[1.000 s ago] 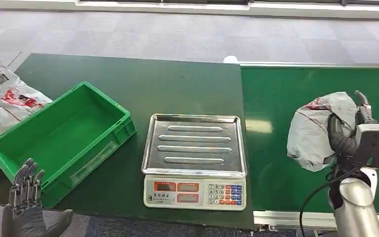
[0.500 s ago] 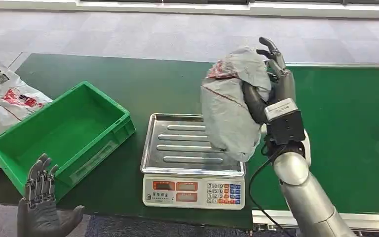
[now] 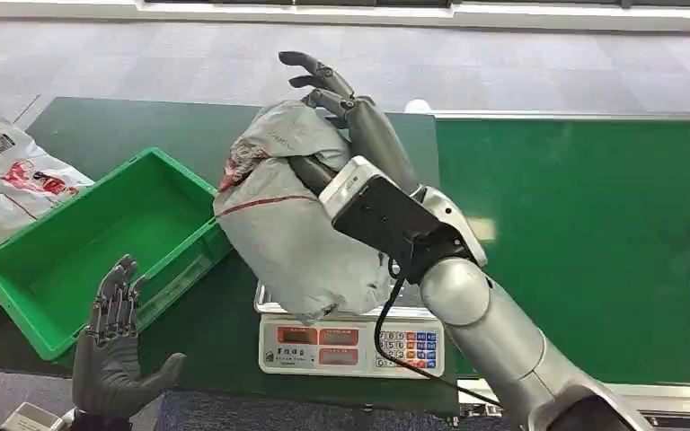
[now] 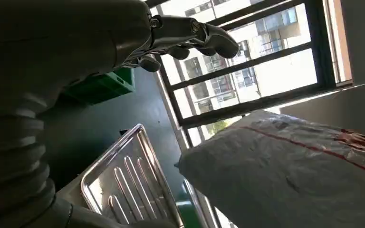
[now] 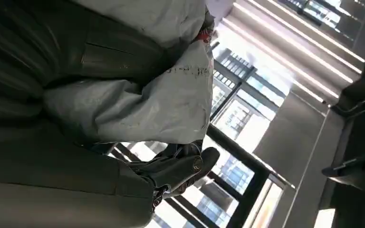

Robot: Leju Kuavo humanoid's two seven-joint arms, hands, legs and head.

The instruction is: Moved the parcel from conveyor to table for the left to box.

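Holding the grey parcel in my right hand, fingers clamped around it, I am carrying it above the weighing scale, beside the green crate. My left hand is waiting with fingers apart. I am aiming for the scale's tray, lowering gently before releasing.

Grey parcel with red markings, bright green box, dark green table, silver tray.
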